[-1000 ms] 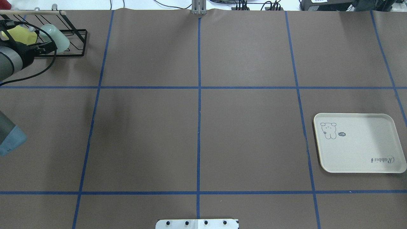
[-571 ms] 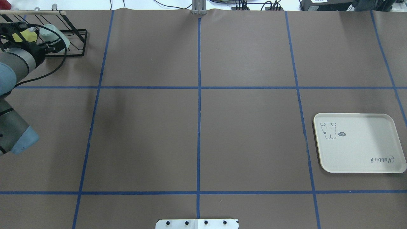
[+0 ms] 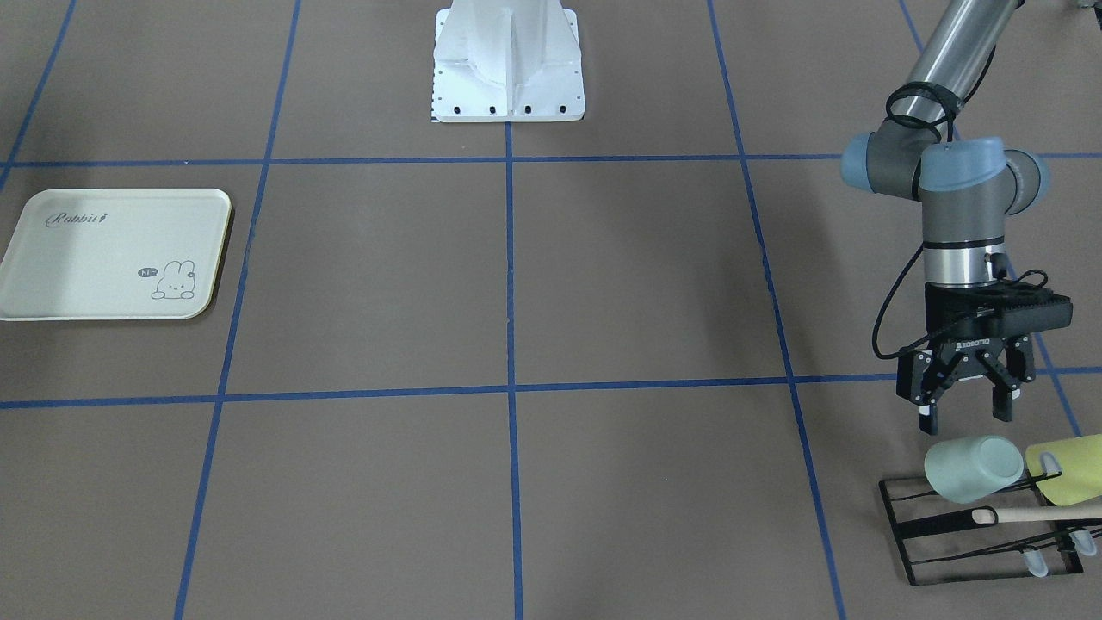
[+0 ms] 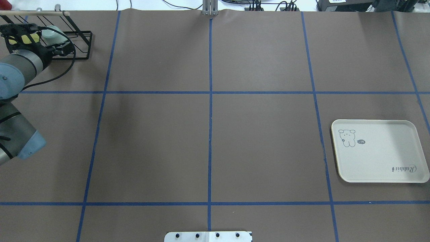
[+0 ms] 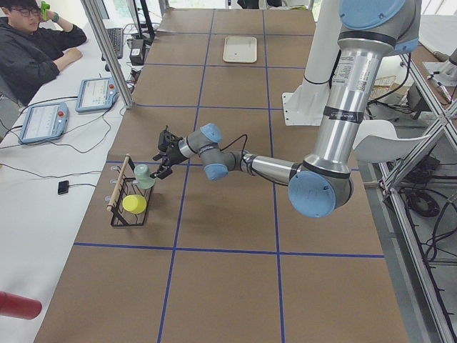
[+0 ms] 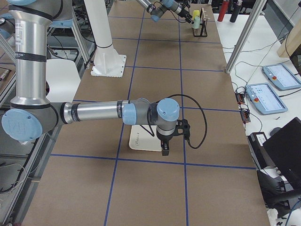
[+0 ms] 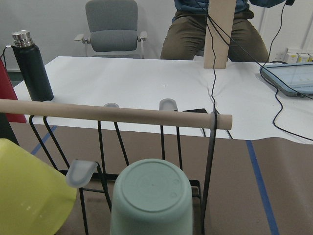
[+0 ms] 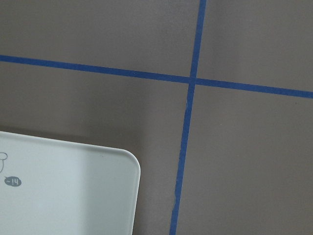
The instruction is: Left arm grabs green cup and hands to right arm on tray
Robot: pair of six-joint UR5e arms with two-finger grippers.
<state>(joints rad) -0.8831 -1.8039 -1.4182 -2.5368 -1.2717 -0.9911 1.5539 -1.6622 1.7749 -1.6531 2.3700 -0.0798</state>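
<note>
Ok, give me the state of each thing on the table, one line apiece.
Green cup: tipped on the rack, not held.
Yellow cup: tipped on the rack beside it.
Rack: standing, holds both cups.
Tray: flat, nothing on it.
Left gripper: open, just short of the green cup.
Right gripper: near the tray's corner; open or shut, cannot tell.

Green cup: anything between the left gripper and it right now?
Nothing visible. The left gripper is open, just short of the green cup, whose base faces it in the wrist view. The yellow-green cup sits close beside on the black wire rack and may crowd one finger.
</note>
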